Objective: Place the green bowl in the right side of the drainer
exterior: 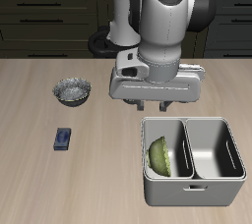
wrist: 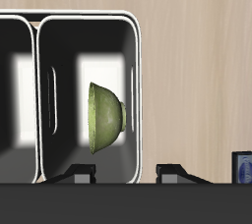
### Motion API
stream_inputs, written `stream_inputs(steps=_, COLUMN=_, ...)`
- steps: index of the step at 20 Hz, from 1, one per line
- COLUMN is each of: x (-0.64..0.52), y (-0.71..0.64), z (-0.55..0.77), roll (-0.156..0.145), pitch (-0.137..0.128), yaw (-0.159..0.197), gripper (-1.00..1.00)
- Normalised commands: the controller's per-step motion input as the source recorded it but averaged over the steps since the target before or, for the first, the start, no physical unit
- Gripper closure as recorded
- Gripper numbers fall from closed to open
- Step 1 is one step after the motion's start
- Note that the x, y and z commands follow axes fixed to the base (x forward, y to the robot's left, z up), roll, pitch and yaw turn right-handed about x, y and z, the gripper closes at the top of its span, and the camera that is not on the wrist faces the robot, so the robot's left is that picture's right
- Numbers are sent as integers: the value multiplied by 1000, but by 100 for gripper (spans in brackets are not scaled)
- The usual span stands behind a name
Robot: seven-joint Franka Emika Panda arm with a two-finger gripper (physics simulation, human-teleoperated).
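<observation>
I am seeing the round yellow-green glass-like bowl [wrist: 104, 117] standing on edge below my gripper [wrist: 125, 174], inside 1 compartment of the light-grey 2-compartment metal drainer [wrist: 138, 90]. The gripper is holding nothing, fingers apart. I am judging the bowl rigid, slick and breakable; the rim is the place to pinch.

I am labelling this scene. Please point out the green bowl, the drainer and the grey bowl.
green bowl [exterior: 160, 155]: exterior view, on its outer curved wall.
drainer [exterior: 194, 191]: exterior view, on its front wall.
grey bowl [exterior: 73, 91]: exterior view, on its inside.
</observation>
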Motion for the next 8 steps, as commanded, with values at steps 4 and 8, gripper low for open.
stream_inputs(steps=4, x=11, y=-9, z=-24, roll=4, pitch=4, yaw=-3, gripper=-100)
stream_inputs(steps=8, x=-14, y=-30, z=-34, roll=-8, pitch=3, yaw=4, gripper=-100)
